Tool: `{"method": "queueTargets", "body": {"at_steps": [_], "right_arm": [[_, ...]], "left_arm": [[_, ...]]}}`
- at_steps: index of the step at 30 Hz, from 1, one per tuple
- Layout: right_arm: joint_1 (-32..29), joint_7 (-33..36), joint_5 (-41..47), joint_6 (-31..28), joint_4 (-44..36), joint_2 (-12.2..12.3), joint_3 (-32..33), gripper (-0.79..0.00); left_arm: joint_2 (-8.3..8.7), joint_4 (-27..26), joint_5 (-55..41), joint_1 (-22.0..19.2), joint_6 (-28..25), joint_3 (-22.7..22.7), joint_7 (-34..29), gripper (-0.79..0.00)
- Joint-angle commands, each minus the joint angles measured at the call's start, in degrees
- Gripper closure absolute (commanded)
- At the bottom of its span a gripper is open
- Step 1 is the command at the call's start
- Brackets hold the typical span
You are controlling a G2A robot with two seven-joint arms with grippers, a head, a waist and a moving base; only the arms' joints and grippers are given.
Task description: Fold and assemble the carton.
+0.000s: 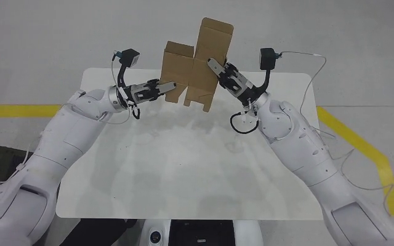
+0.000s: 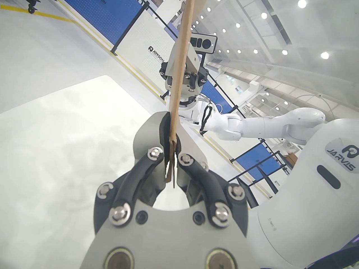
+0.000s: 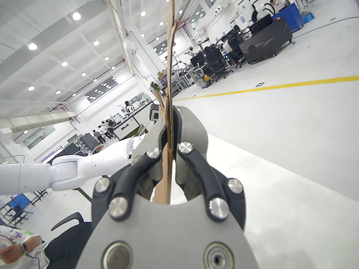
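Your left claw (image 2: 170, 132) is clamped tight on one edge of the flattened carton (image 1: 196, 69), and your right claw (image 3: 169, 130) is pinching the opposite side. So the carton's held up between the two of them, over the far edge of the white table (image 1: 184, 172).

- Left arm (image 1: 68, 132) and right arm (image 1: 301, 147) wore glossy white shells.
- Left gripper (image 2: 171, 138) had grey plates, black links, silver screws.
- Black cable (image 2: 207, 114) looped beside right wrist.
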Motion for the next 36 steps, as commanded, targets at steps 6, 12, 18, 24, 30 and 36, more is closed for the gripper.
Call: {"method": "queueTargets", "body": {"at_steps": [6,12,18,24,30,36], "right_arm": [[-1.4,1.3,-5.2,-0.6,1.1,0.5,3.6,-0.785],[-3.8,6.7,-11.2,-1.8,0.3,2.3,8.9,-0.785],[-5.6,17.5,-12.6,-7.4,-1.1,4.1,12.5,-0.785],[-5.9,32.1,-3.2,-10.2,-0.7,5.3,12.9,-0.785],[-6.3,45.1,12.8,-10.7,0.5,6.0,11.2,-0.785],[-6.5,51.3,21.1,-11.3,2.3,6.5,11.1,-0.785]], "left_arm": [[0.42,2.0,-2.2,-1.7,3.3,0.9,-3.3,0.000],[1.43,1.8,-6.5,-3.1,10.3,0.6,-10.3,0.000],[2.94,0.5,-7.9,-3.9,17.7,-0.5,-17.7,0.000],[4.49,-2.4,-6.1,-3.3,21.5,-0.9,-21.5,0.000],[5.95,-6.1,-5.3,-2.0,23.5,-0.4,-23.5,0.000],[7.40,-9.2,-5.0,-1.0,24.4,0.4,-24.4,0.000]]}}
